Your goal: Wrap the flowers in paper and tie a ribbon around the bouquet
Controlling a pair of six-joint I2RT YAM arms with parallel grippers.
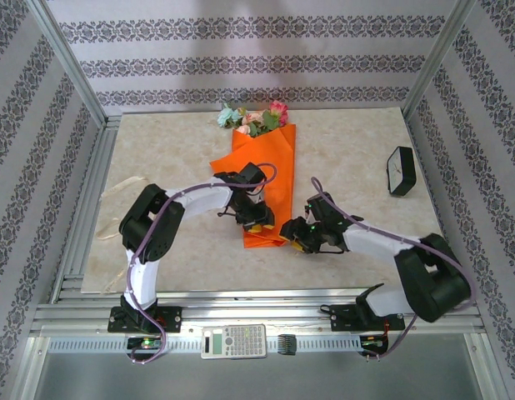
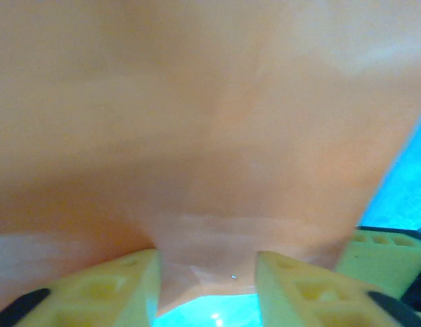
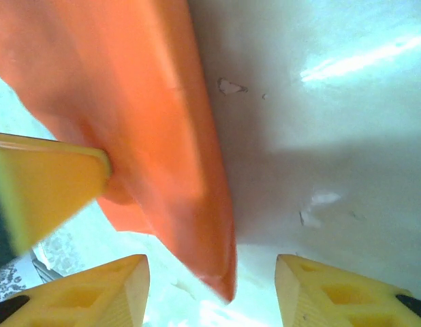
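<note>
Setting: a pale marbled table (image 1: 349, 133) between patterned walls, with two white arms reaching in from the near edge.
Bouquet (image 1: 264, 171): lies lengthwise at the table's middle, wide end far and narrow end near.
Paper (image 2: 197, 122): a bright orange sheet folded over the stems into a long cone. One flap sticks out loose on the left, so the wrap looks unsecured.
Flowers (image 1: 253, 117): pink, red and pale blue blooms poke out of the cone's far end. The stems are hidden inside.
Left gripper (image 1: 256, 220): is over the cone's near end. Its yellow fingers (image 2: 95, 293) are set apart, with a fold of paper lying in the gap, and it is moving quickly over the fold rather than pinching it.
Right gripper (image 1: 296, 237): just right of the cone's near tip with its jaws spread. The orange tip hangs between its fingers (image 3: 347, 293) and touches neither.
Ribbon (image 1: 104, 204): a thin beige strip, slack at the table's left edge, well apart from the bouquet and untouched.
Other items: a small black object (image 1: 399, 171) to the right, and a calculator (image 1: 233, 340) on the near rail.
Stage, as I judge it: wrapping is nearly done and tying has not begun.
Risk: with neither arm clamping, the paper may spring open.
</note>
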